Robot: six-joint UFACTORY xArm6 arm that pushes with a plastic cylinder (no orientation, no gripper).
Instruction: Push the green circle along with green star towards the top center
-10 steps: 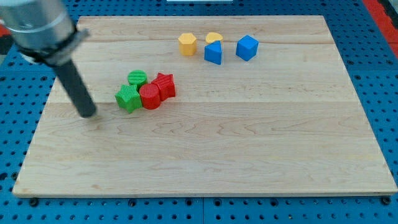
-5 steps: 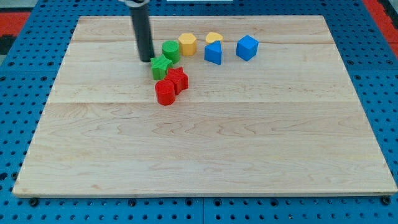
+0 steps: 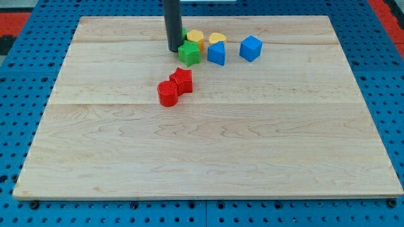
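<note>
1. The green star (image 3: 189, 53) sits in the upper centre of the frame, just right of my tip (image 3: 174, 50) and touching or nearly touching it. That fits a push toward the top centre, with the rod behind the block on its left side.
2. The green circle (image 3: 184, 33) is almost wholly hidden behind the rod. Only a green sliver shows at the rod's right edge, above the star, so I cannot tell its exact contact.
3. The end effector is a plain dark rod. It has no jaws to open or close and holds nothing; it only presses sideways against blocks.
4. A yellow block (image 3: 195, 38), roughly hexagonal, lies directly above the star and against it. It likely limits further travel upward.
5. Further right are another yellow block (image 3: 218, 38), partly hidden, then a blue block (image 3: 216, 53) beside the star and a blue cube (image 3: 250, 48).
6. The red star (image 3: 182, 80) and red cylinder (image 3: 167, 93) touch each other lower down, apart from the green pair.
7. The worktop (image 3: 252, 157) is otherwise bare; the task looks nearly complete.
</note>
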